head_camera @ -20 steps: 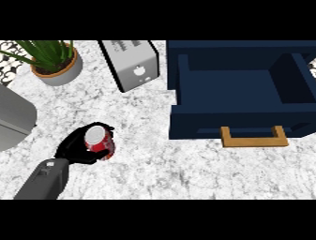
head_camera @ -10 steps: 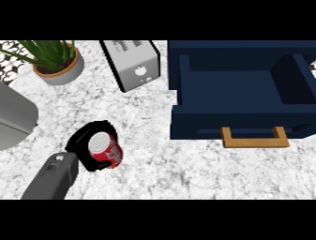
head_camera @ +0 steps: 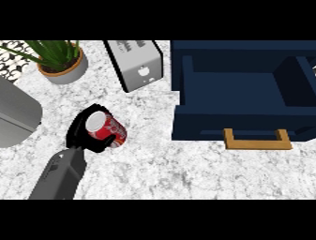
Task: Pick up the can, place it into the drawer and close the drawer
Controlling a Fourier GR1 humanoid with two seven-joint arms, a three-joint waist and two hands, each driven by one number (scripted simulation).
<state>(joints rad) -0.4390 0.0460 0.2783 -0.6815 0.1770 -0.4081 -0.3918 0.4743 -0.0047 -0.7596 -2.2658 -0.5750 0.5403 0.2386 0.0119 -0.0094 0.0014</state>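
Fingers of the black left hand (head_camera: 79, 132) curl round the red cylindrical can (head_camera: 105, 129), now tilted and carried rightward from a second ago, mid-counter, toward the open navy drawer (head_camera: 247, 123) near the counter's right edge.

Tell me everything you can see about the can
The can is a small red cylinder with pale markings on its side and a light, silvery top. It looks like metal. It is tilted, its top facing up and to the left. It sits over the marbled counter, left of the open blue drawer. The left hand curls round it from the left and below, hiding part of its side.
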